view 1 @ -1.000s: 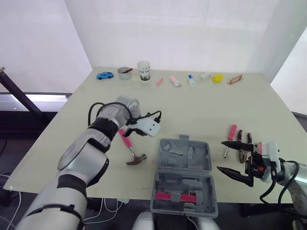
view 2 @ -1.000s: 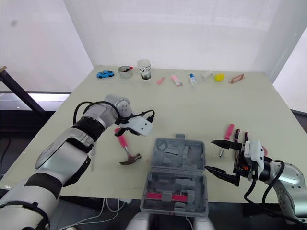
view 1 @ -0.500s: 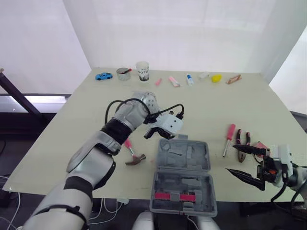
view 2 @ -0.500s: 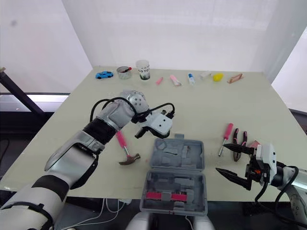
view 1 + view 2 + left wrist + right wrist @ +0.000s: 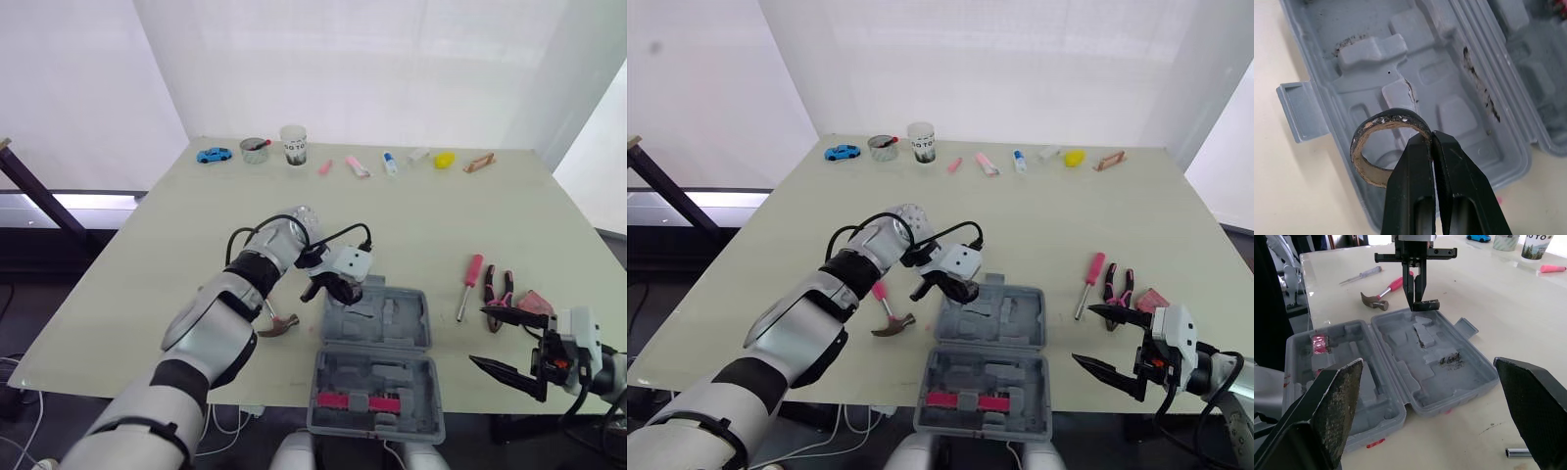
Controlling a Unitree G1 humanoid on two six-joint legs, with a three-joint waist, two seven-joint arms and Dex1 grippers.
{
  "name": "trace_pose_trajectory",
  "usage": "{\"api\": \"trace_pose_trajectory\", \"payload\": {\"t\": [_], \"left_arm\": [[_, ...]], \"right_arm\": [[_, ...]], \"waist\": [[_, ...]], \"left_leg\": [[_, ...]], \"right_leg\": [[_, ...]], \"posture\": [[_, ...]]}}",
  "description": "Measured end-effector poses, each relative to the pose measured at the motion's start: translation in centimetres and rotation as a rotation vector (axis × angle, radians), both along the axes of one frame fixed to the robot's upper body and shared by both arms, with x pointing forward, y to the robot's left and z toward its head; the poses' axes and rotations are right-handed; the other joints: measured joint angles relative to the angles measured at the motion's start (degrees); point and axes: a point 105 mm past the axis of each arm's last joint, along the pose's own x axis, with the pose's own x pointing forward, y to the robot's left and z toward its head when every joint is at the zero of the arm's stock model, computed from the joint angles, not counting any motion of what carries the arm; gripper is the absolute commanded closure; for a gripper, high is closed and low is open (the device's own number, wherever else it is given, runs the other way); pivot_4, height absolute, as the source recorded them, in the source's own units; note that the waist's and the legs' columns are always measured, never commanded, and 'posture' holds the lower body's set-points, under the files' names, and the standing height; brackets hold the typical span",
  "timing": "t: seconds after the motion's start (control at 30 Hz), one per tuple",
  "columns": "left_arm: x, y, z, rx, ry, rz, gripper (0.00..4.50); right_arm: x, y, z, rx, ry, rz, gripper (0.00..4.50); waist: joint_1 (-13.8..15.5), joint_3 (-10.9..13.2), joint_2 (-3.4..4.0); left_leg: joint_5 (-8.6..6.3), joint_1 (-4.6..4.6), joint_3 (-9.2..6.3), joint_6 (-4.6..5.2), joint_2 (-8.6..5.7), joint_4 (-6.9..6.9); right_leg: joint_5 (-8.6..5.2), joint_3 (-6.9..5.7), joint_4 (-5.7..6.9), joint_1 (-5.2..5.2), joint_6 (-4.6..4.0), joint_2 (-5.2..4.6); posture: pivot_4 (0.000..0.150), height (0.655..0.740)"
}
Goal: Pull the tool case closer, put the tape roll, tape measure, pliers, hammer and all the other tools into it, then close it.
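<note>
Left wrist view puts the tape roll (image 5: 1388, 117) pinched by its wall between the left gripper's (image 5: 1431, 138) fingers (image 5: 1410, 166), which are clamped nearly together on it. It hangs just above the moulded recesses in the hinged-back half of the open tool case (image 5: 1449, 73). The roll looks like a nearly spent ring with a cardboard core. I would judge it very light, easy to crush or to twist in the grip, and best held across the wall as it is.

Beside those fingers, away from the case, the hammer (image 5: 888, 318) lies on the tabletop (image 5: 411, 215). Past the case the screwdriver (image 5: 467, 284) and pliers (image 5: 502, 289) lie close to the right gripper (image 5: 478, 336), whose fingers are spread wide and empty. Nothing blocks the drop below the roll.
</note>
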Motion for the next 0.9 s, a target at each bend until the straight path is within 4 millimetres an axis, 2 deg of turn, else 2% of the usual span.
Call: {"api": "trace_pose_trajectory", "payload": {"t": [0.1,0.4,0.9], "left_arm": [[0.4,1.1,-0.5,0.043,-0.007,0.008,4.47],[0.5,1.5,-1.4,0.105,-0.003,0.011,4.47],[0.8,1.1,-1.9,0.115,-0.027,0.014,4.47]], "right_arm": [[0.0,-0.1,-0.1,-0.019,-0.015,-0.011,0.00],[-0.2,-0.3,0.2,-0.036,-0.042,-0.028,0.00],[0.3,-0.3,0.7,-0.048,-0.078,-0.029,0.00]], "waist": [[0.0,0.0,0.00],[-0.1,0.0,-0.02],[0.0,0.0,-0.02]], "left_leg": [[0.00,0.00,0.00,0.00,0.00,-0.01],[0.00,-0.02,-0.01,0.00,0.00,-0.01],[0.00,-0.02,-0.01,0.00,0.00,-0.01]], "right_leg": [[0.00,0.00,-0.01,0.00,0.00,0.01],[0.00,0.00,-0.02,0.00,-0.01,0.01],[0.00,0.00,-0.02,0.00,0.00,0.01]], "posture": [[0.150,0.7400],[0.150,0.7400],[0.150,0.7400]]}}
